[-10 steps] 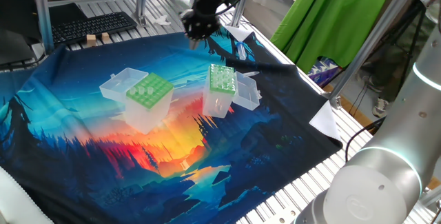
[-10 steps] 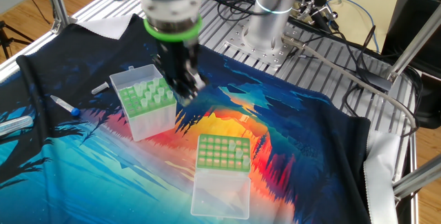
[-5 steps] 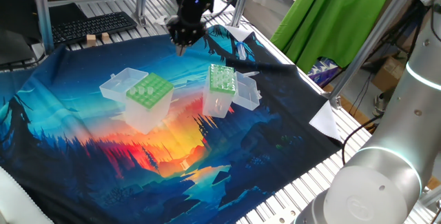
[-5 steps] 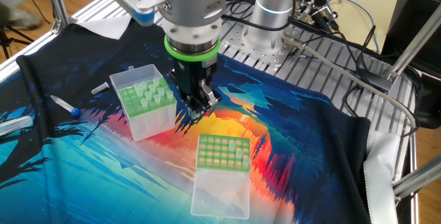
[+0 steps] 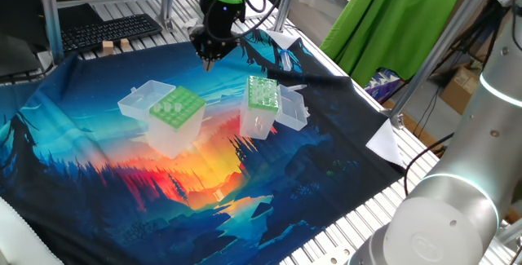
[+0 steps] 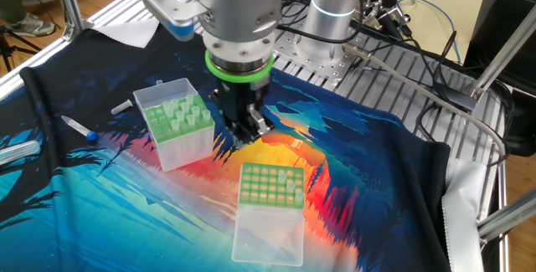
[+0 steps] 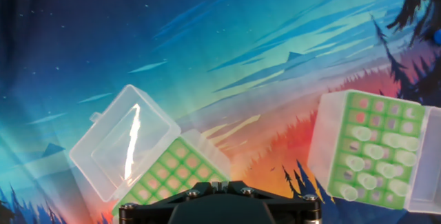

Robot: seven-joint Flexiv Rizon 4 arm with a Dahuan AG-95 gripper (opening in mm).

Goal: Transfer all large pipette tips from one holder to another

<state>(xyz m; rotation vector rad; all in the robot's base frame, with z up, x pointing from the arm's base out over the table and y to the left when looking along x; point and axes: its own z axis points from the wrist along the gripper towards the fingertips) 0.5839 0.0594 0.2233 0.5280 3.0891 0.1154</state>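
Jaws shut, empty, gripper (image 6: 251, 131) hanging between source box (image 6: 176, 125) and target box (image 6: 270, 185), touching neither. Tips (image 6: 188, 116) upright in source box holes. Next: open up, centre over one tip, descend straight, avoid grazing neighbours

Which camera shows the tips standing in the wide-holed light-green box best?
The hand view: it looks nearly straight down on the wide-holed box, so the tips show as separate open rings. The other fixed view shows them side-on as pale stubs. The one fixed view shows only faint spots on the green top.
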